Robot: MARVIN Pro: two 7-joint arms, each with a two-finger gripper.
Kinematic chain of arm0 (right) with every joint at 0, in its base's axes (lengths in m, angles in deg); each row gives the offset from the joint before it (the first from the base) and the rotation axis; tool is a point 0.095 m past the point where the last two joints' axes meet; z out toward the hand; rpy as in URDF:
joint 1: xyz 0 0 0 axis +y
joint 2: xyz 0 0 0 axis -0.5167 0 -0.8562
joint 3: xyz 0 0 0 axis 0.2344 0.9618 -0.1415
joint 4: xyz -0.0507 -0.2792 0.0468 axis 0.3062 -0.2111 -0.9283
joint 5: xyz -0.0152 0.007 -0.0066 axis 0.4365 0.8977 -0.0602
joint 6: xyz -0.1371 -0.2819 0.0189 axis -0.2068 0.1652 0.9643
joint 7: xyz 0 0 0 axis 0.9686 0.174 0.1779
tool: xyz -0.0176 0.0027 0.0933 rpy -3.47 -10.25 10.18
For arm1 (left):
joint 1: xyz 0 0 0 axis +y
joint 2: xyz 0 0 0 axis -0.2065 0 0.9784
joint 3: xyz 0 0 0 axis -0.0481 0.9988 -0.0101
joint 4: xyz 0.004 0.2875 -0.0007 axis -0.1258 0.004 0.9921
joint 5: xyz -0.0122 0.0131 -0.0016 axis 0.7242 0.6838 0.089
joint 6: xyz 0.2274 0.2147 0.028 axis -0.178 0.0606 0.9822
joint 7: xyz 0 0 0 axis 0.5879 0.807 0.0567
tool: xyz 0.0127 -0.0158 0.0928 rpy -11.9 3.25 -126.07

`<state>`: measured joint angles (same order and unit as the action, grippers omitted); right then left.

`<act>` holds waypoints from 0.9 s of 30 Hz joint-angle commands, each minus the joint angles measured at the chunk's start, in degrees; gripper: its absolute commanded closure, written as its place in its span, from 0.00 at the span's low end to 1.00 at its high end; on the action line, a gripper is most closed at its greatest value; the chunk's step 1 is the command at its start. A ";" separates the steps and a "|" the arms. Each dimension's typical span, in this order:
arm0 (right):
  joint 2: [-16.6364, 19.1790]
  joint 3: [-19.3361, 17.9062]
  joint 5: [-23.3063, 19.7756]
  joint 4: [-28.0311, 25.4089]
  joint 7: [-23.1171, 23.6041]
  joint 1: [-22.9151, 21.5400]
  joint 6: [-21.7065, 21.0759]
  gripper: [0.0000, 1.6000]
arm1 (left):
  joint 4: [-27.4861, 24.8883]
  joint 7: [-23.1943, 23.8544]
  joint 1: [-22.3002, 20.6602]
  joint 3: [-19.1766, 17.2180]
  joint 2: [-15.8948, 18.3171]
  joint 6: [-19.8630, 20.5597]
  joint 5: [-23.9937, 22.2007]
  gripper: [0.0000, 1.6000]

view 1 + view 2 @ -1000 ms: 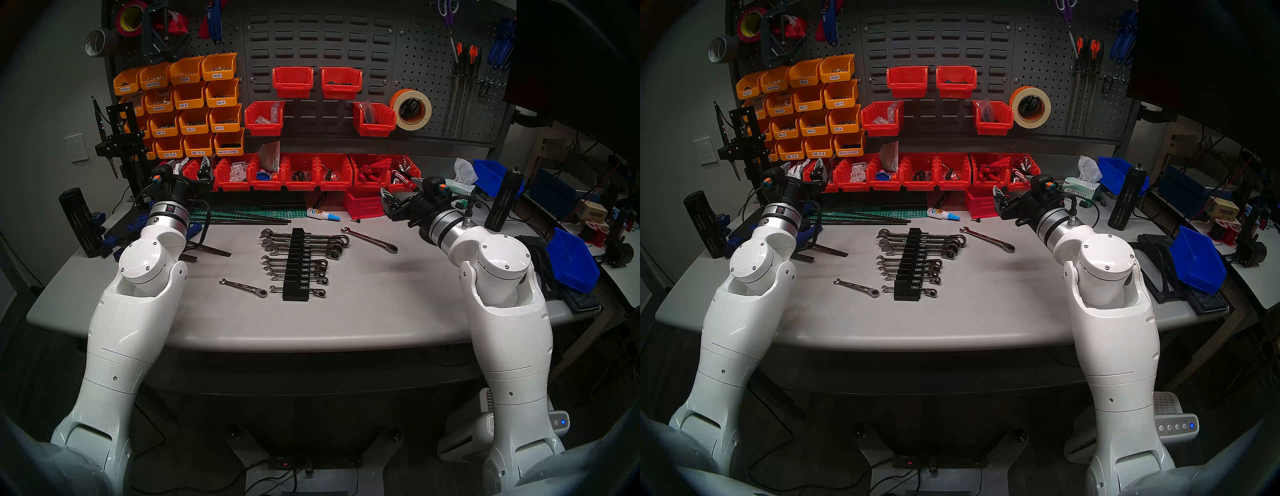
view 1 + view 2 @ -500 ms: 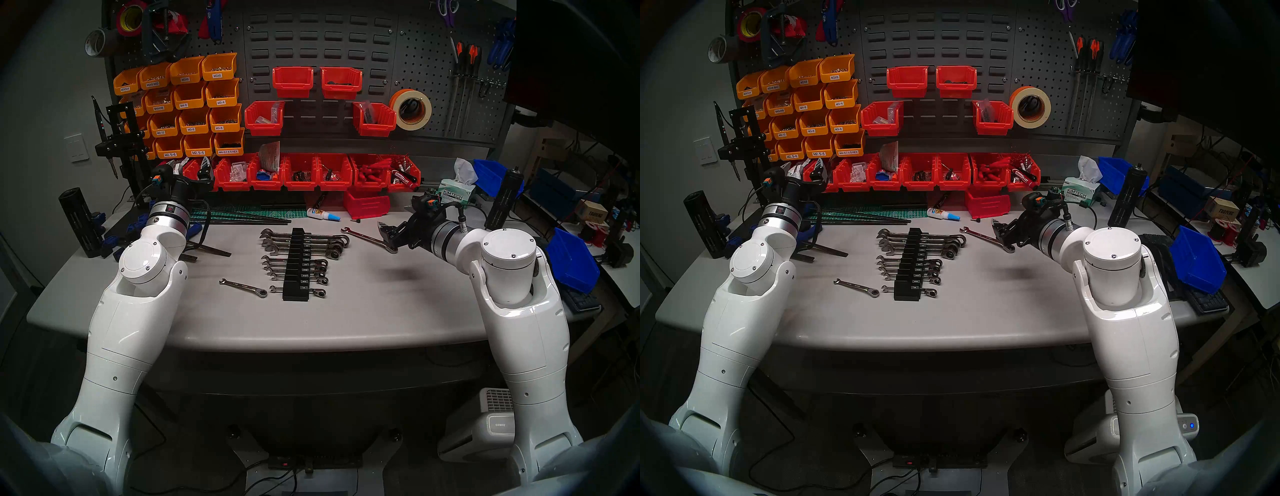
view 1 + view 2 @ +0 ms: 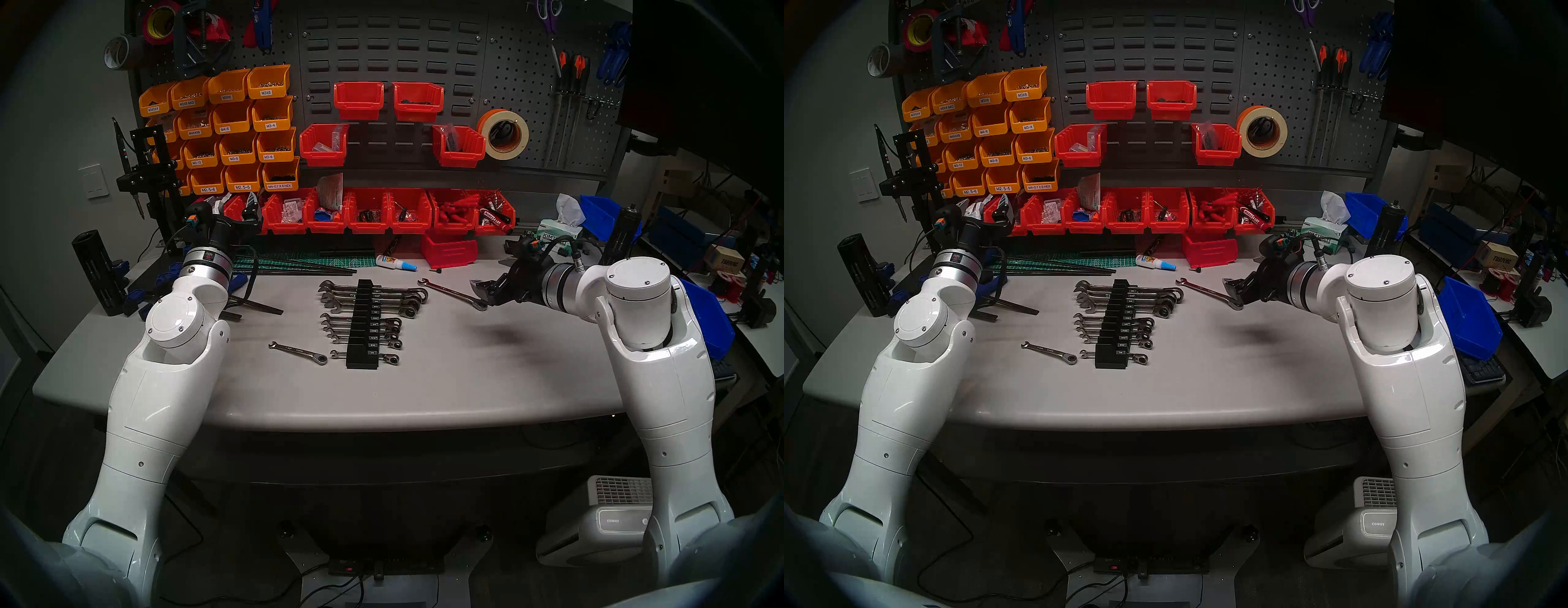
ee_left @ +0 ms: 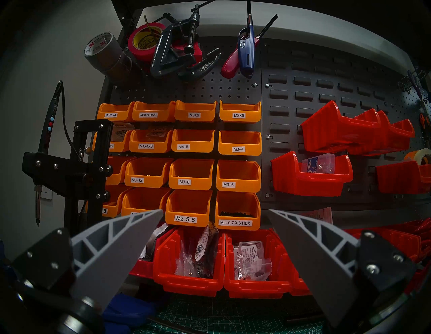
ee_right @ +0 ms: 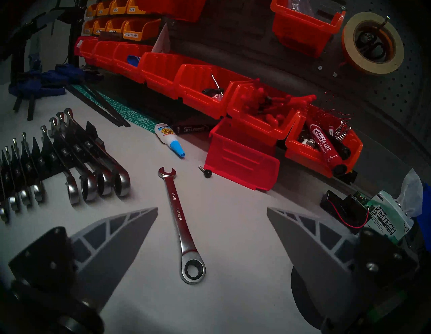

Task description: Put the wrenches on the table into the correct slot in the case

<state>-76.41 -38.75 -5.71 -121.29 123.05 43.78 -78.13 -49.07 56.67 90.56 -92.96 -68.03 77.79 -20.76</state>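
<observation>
The right gripper [image 5: 212, 211], its grey ribbed jaws spread wide and empty, hung low over the light-grey matte table [image 3: 424, 395]. The long chrome combination wrench [image 5: 180, 224] lay flat just ahead between the jaws, ratchet ring nearest, open end pointing away toward the red bins [image 5: 242, 158]. The slotted black plastic case [image 3: 364, 325] sat to its left. The left gripper [image 4: 215, 215], likewise open, stood farther off.

**Non-task items on and behind the bench**

A glue bottle [image 3: 395, 263] with a blue nozzle lies beside a loose red bin [image 3: 449, 251]. A row of red bins [image 3: 388, 211] stands along the back, orange labelled bins [image 4: 193, 161] hang above, and a masking tape roll [image 3: 502, 134] hangs on the pegboard. A tissue box [image 5: 389, 219] sits at right.
</observation>
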 commanded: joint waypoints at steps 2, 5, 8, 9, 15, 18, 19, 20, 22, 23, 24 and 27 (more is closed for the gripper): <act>3.37 1.84 0.30 3.25 3.85 -6.30 1.50 0.00 | -1.51 0.03 -1.78 -0.36 0.05 -0.64 0.05 0.00; 3.26 2.44 0.50 5.02 4.60 -7.56 2.28 0.00 | -1.51 0.03 -1.77 -0.36 0.05 -0.63 0.05 0.00; 3.69 4.26 0.93 7.52 5.84 -10.60 2.06 0.00 | -1.50 0.04 -1.76 -0.37 0.06 -0.62 0.05 0.00; 3.55 3.91 1.11 7.25 5.84 -10.00 2.46 0.00 | -1.50 0.04 -1.76 -0.37 0.06 -0.61 0.05 0.00; 3.36 5.17 1.94 9.10 7.48 -12.10 2.79 0.00 | -1.51 0.04 -1.76 -0.37 0.06 -0.60 0.05 0.00; 2.95 5.99 1.86 10.80 9.00 -13.47 2.61 0.00 | -1.51 0.04 -1.77 -0.37 0.05 -0.61 0.05 0.00; 3.24 6.74 2.12 11.44 9.68 -14.13 2.37 0.00 | -1.51 0.04 -1.77 -0.37 0.05 -0.62 0.05 0.00; 3.40 7.11 2.34 11.79 10.14 -14.38 2.31 0.00 | -1.52 0.03 -1.78 -0.37 0.05 -0.62 0.05 0.00; 3.82 8.40 3.04 12.98 10.81 -15.62 2.20 0.00 | -1.52 0.03 -1.78 -0.37 0.04 -0.63 0.05 0.00; 3.54 8.07 3.19 12.97 11.14 -15.23 2.04 0.00 | -1.52 0.03 -1.78 -0.37 0.04 -0.63 0.05 0.00; 3.72 8.91 3.25 13.98 11.65 -16.38 1.86 0.00 | -1.52 0.03 -1.78 -0.37 0.04 -0.63 0.05 0.00; 3.54 9.97 4.12 15.37 12.22 -17.56 1.95 0.00 | -1.52 0.04 -1.78 -0.37 0.04 -0.62 0.05 0.00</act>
<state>-73.16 -29.85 -2.61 -107.18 133.87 32.32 -76.00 -49.06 56.68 90.59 -92.96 -68.03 77.84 -20.77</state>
